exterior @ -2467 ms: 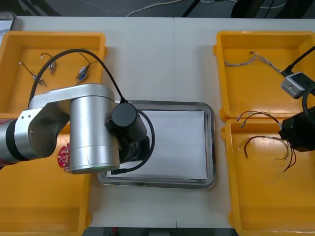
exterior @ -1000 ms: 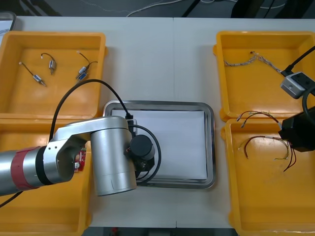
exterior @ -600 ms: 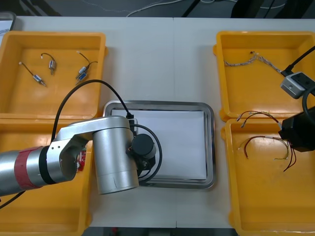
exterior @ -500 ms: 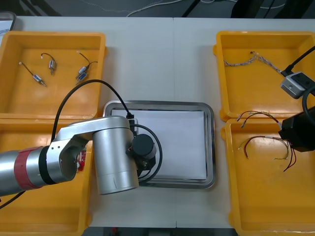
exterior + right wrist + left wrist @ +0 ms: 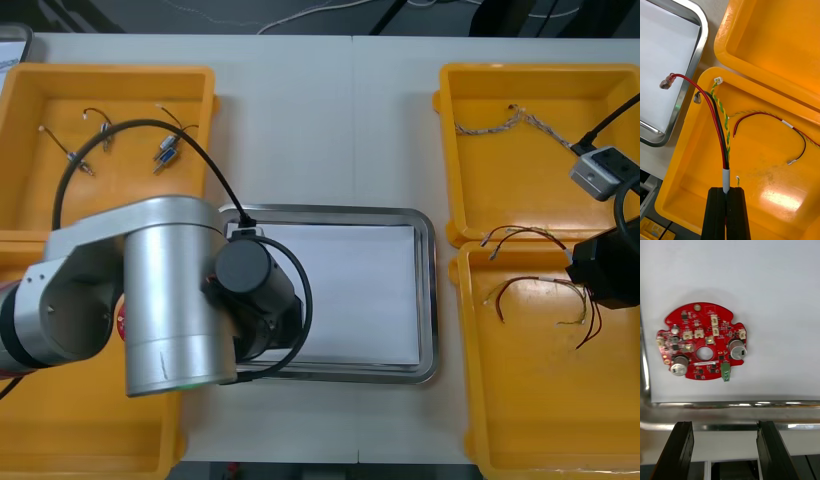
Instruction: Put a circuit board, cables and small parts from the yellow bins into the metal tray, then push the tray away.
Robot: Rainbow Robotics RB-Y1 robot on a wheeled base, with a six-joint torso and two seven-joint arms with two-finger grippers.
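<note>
We see the left gripper (image 5: 725,427) hanging over the 8 o'clock corner of the metal tray (image 5: 428,290), with its fingers spread wide and holding nothing. The round red circuit board (image 5: 702,341) lies flat on the white inside of the tray, just beyond the rim from these fingers and apart from them.

The right gripper (image 5: 728,191) is above the yellow bin (image 5: 763,176) at 4 o'clock of the tray. Its fingers are pressed on a cable (image 5: 717,123) of red, black and yellow strands, pinched at the pale sleeve where the strands join. A second cable (image 5: 790,125) lies loose on the floor of the bin.

We judge the held cable to be light and limp, so its free ends will swing and could catch on the bin wall. The sleeve looks like the firmest place to hold it. The board we judge stiff, light and delicate on top, best taken by its edge.
</note>
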